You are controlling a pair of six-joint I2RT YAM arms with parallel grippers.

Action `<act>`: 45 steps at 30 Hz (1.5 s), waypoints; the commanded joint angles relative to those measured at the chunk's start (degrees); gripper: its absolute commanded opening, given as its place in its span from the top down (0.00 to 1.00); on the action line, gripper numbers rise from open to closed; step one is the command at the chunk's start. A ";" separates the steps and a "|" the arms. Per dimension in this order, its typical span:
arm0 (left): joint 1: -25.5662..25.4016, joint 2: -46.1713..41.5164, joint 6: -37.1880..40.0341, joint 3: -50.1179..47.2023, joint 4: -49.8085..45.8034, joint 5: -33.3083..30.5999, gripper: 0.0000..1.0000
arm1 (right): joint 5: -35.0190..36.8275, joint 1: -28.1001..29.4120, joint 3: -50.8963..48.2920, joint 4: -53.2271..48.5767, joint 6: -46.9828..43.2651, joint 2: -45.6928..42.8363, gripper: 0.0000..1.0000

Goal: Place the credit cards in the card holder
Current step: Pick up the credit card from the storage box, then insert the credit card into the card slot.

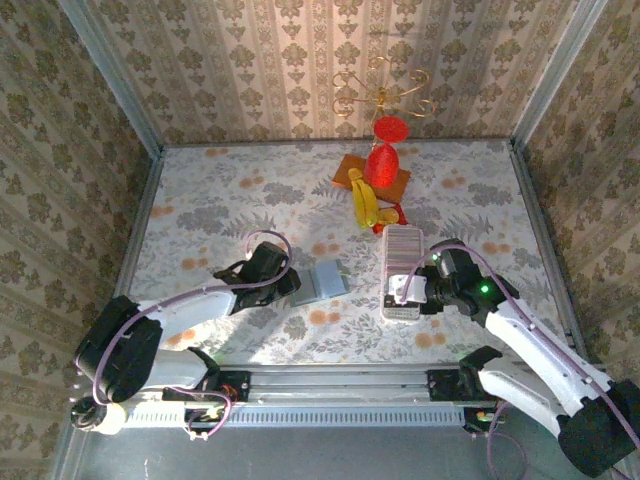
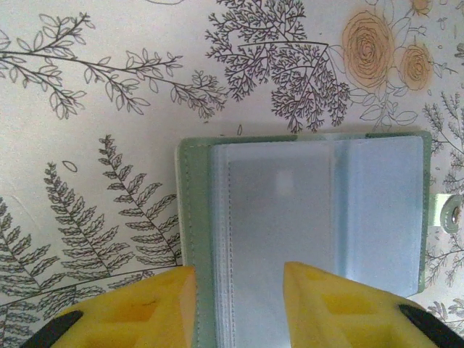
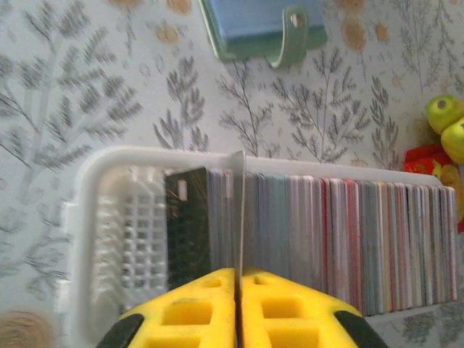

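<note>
Above one tray (image 3: 94, 217), right gripper (image 3: 238, 290) pinches one card (image 3: 238, 210); left gripper (image 2: 239, 304) half-open over holder (image 2: 290, 210).

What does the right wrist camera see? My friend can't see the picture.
The right end effector pinches one thin pale card, seen edge-on above a row of credit cards inside a white tray. A green card holder lies beyond on the flowery table.

Right pincer (image 3: 238, 279) is clamped on one credit card (image 3: 239, 210) edge-on; left pincer (image 2: 239, 283) reaches forward, fingers parted.
</note>
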 commanded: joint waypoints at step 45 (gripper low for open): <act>-3.54 10.71 -1.02 6.22 -10.49 0.28 0.54 | -19.53 9.20 7.51 54.08 106.52 44.77 1.00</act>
